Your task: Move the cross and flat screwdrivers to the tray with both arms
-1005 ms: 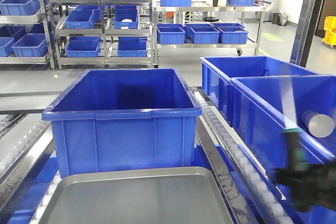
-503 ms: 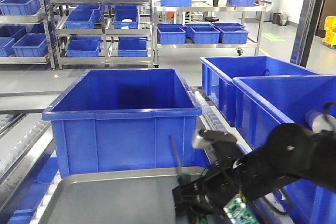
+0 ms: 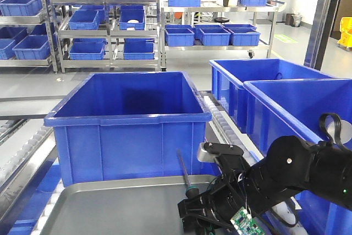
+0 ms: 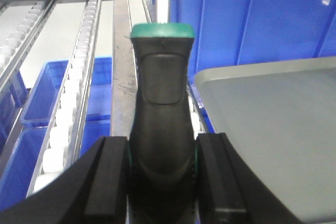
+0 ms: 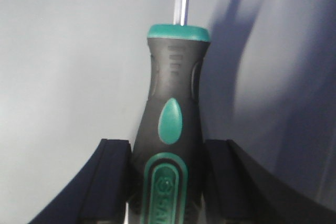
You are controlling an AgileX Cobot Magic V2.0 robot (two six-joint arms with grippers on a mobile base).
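Both pincers [image 4: 160, 182] [image 5: 167, 182] grip screwdrivers [image 4: 161, 93] [image 5: 173, 108] near tray [image 3: 121, 207]

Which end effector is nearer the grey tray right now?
Right. The right end effector holds its screwdriver directly over the tray; the left end effector holds its screwdriver beside the tray's edge.

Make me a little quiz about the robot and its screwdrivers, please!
1. True or false: the right gripper holds a screwdriver between its fingers.
2. In the front view, the screwdriver shaft sticks up in front of: A) a yellow cart, B) the big blue bin, C) a white cylinder?
3. Fill in: the left gripper holds its screwdriver beside the grey ___.

Key: 1 true. 2 B. 3 tray.
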